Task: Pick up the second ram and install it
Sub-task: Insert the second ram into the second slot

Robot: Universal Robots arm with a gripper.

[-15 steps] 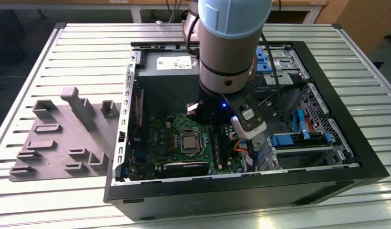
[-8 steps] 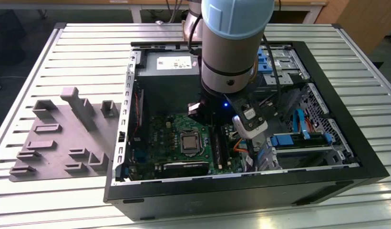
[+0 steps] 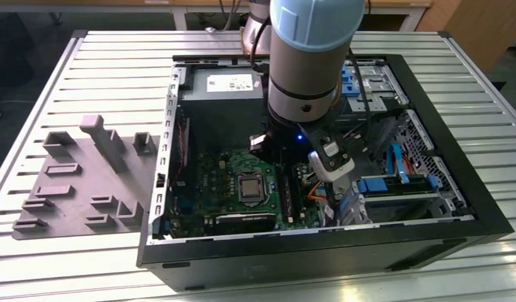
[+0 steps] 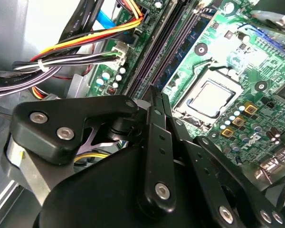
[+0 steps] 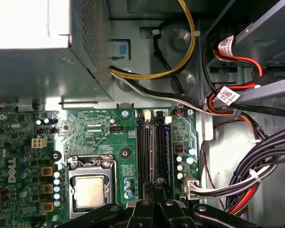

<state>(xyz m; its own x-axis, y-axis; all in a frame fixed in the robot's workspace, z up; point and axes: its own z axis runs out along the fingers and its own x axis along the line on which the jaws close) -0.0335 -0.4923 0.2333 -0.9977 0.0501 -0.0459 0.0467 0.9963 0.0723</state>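
Gripper [image 5: 155, 183] is lining up over the motherboard's [image 5: 99, 130] memory slots [image 5: 145, 142].
Fingers [image 4: 154, 123] are pressing together along the slots; whether they are pinching the ram, I cannot tell.

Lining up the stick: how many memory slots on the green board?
4 memory slots side by side between the processor socket and the green board's cable-side edge, in the first wrist view; the gripper covers one end of them.

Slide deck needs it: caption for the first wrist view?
Black tool low over the long black memory slots of the green motherboard, beside the square silver processor.
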